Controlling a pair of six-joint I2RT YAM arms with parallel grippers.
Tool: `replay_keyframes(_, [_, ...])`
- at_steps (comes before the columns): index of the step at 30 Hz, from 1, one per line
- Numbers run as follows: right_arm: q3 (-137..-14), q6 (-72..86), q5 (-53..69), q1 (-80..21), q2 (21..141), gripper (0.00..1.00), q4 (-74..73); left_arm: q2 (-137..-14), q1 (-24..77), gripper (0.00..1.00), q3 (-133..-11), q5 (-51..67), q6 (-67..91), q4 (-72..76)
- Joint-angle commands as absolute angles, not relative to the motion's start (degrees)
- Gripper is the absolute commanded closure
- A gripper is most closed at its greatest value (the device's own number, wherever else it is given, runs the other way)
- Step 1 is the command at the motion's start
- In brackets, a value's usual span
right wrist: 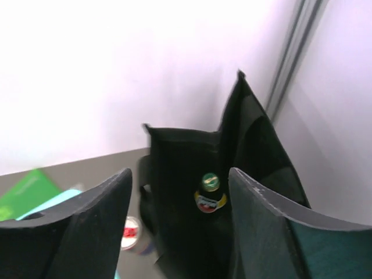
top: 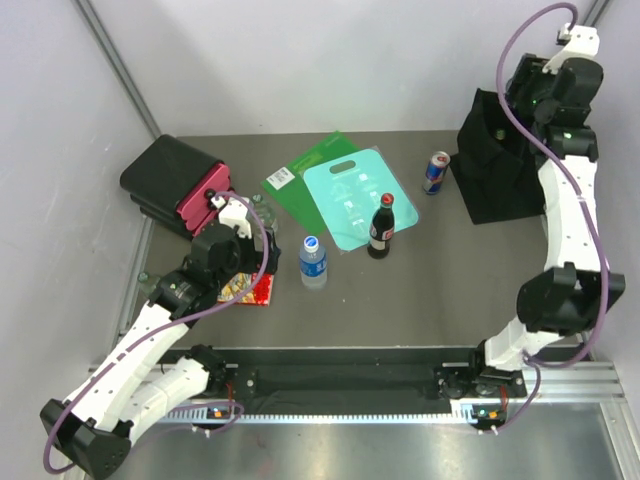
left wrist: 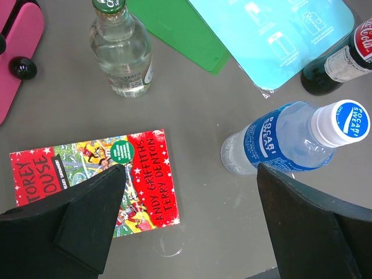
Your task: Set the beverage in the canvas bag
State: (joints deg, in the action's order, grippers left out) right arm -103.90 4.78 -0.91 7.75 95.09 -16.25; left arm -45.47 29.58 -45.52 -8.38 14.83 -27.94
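Observation:
The black canvas bag (top: 497,165) stands open at the far right of the table. In the right wrist view a dark bottle with a green cap and yellow label (right wrist: 210,195) stands inside the bag (right wrist: 180,232). My right gripper (right wrist: 179,174) is open and empty and hovers above the bag's mouth (top: 518,100). A Pocari Sweat bottle (top: 313,262), a cola bottle (top: 380,228) and a Red Bull can (top: 436,172) stand on the table. My left gripper (left wrist: 190,174) is open and empty, well above the table beside the Pocari Sweat bottle (left wrist: 290,139).
A black hard case with a pink edge (top: 175,185) sits far left. Green (top: 305,170) and teal (top: 355,200) boards lie at the back centre. A red book (left wrist: 93,180) lies under my left gripper. A clear green-capped bottle (left wrist: 121,49) stands beyond it.

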Motion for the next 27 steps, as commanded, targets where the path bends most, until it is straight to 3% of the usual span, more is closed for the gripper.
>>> replay_keyframes(1, [-102.31,6.85,2.55,5.1,86.32,0.29,-21.09,-44.47,29.71,0.01,-46.49,-8.44,14.59,-26.37])
replay_keyframes(4, [-97.13,7.73,5.62,2.47,80.96,0.14,-22.23,-44.47,29.79,0.01,-46.49,-8.7,14.68,-26.19])
replay_keyframes(10, [-86.14,8.61,7.29,-6.76,72.69,0.04,-22.85,-44.56,29.71,0.01,-46.32,-7.91,14.68,-26.19])
replay_keyframes(18, [-77.97,9.4,7.3,-17.73,72.07,0.06,-18.73,-44.48,29.71,0.01,-46.06,-7.56,14.59,-25.58])
replay_keyframes(27, [-73.57,8.79,0.36,-29.08,75.23,0.16,-14.41,-44.03,29.71,0.02,-45.79,-7.38,14.33,-25.05])
